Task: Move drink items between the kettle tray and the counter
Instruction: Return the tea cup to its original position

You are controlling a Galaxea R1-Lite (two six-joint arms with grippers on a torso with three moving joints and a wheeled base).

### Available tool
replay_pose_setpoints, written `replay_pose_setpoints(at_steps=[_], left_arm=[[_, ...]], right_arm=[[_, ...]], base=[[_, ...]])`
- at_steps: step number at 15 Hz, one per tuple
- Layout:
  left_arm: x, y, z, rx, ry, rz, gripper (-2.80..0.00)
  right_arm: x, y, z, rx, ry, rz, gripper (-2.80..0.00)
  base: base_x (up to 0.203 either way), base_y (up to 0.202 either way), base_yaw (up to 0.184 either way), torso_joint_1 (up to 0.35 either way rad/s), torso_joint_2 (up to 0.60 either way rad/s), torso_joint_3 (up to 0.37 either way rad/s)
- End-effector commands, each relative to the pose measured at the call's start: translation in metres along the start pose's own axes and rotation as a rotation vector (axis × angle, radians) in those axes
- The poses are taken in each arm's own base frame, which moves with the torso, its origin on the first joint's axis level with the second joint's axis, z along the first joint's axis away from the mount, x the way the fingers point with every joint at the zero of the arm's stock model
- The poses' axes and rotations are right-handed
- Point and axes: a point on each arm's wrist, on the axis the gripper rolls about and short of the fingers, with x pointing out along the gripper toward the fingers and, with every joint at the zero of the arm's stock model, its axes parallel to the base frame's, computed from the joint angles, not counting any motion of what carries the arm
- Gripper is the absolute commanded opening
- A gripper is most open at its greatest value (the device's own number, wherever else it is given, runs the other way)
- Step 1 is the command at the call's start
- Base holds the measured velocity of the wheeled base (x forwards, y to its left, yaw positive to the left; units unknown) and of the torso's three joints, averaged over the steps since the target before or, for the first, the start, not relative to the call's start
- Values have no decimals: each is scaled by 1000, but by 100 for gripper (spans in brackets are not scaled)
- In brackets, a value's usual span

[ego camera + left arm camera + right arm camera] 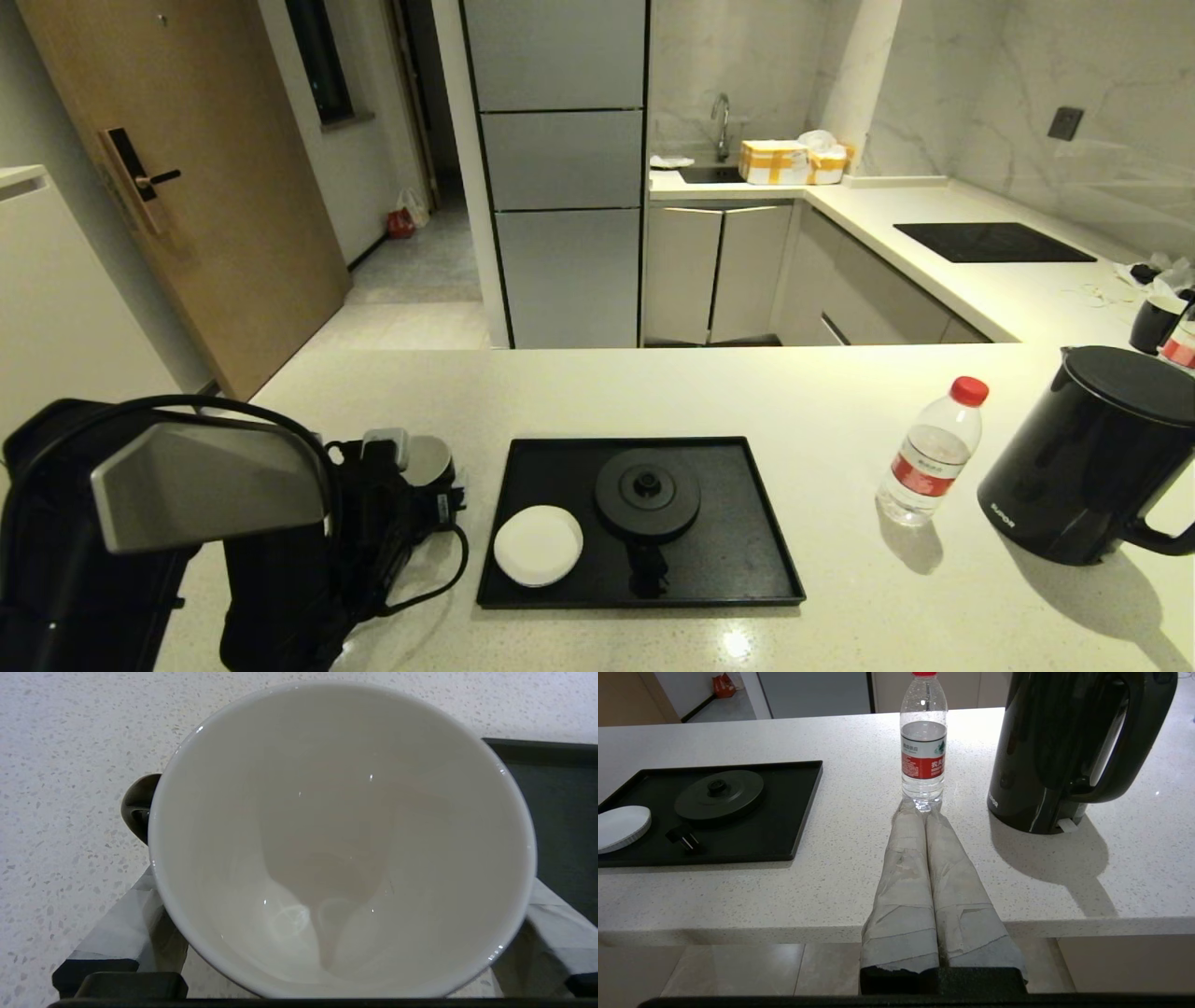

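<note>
Hovering the left hand (pixel 341 891) around the mug (pixel 341 826), fingers (pixel 117 933) wide apart, on the counter (pixel 70 765) just beside the tray (pixel 560 793). Needing a gentle squeeze on both sides (hard, shiny, slippery, breakable).

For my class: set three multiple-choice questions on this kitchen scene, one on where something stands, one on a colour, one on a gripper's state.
1. Where is the water bottle?
A) standing on the counter, between the tray and the kettle
B) standing on the tray
C) lying on the tray

2. What colour is the bottle's cap?
A) blue
B) white
C) red

3. How is the right gripper?
A) wide open
B) shut, holding nothing
C) shut on the bottle

Answers: 1 A, it stands on pale stone to the right of the tray. 2 C, the cap shows red in the head and right wrist views. 3 B, its fingers press together, with nothing between them.
</note>
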Motion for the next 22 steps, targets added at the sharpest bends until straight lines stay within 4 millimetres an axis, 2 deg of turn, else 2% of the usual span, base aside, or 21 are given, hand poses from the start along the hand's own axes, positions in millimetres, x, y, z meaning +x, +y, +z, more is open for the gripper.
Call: replay_pose_setpoints(at_steps=[1,6,18,19,22], left_arm=[[2,0,-3,0,5,7,0],[5,-1,-12,7,27,9,0],[6,-1,-18,15,47,12,0],[6,-1,-18,15,47,12,-280],[6,0,-19,15,49,12,-280]], right_arm=[[0,0,0,0,3,0,-280],[0,0,0,0,3,0,-280],[0,0,0,0,3,0,-280],[0,0,0,0,3,0,-280],[0,0,0,0,3,0,-280]], base=[[0,0,0,0,0,0],[0,0,0,0,0,0],[0,0,0,0,0,0],[0,0,0,0,0,0],[0,0,0,0,0,0]])
